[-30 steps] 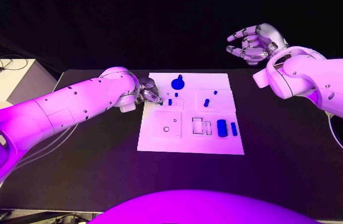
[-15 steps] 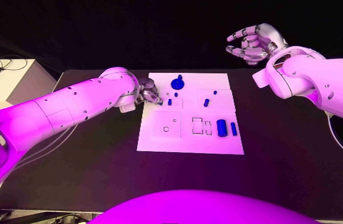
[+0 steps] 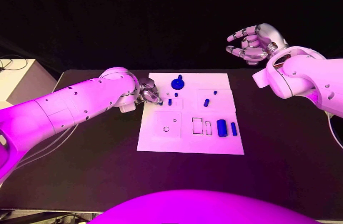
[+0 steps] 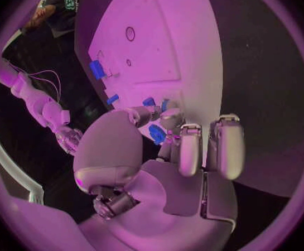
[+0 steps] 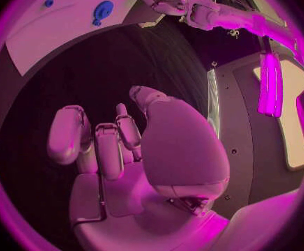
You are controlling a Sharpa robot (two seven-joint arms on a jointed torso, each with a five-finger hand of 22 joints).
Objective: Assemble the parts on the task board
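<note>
The white task board (image 3: 189,140) lies in the middle of the black table. On it are a round blue part (image 3: 178,83), several small blue pegs such as one (image 3: 206,103), and a blue cylinder (image 3: 221,127) beside a thin blue bar (image 3: 234,129). My left hand (image 3: 150,94) sits low over the board's left edge. The left wrist view has it pinching a small blue part (image 4: 157,134) between thumb and a finger, close above the board (image 4: 159,44). My right hand (image 3: 254,43) is raised beyond the table's far right, fingers loosely apart, holding nothing.
A pale box (image 3: 18,78) stands off the table's left side. A small ring mark (image 3: 166,129) and rectangular slots (image 3: 201,126) lie in the board's near half. The right wrist view catches the board's far corner (image 5: 61,22) and the round blue part (image 5: 103,9).
</note>
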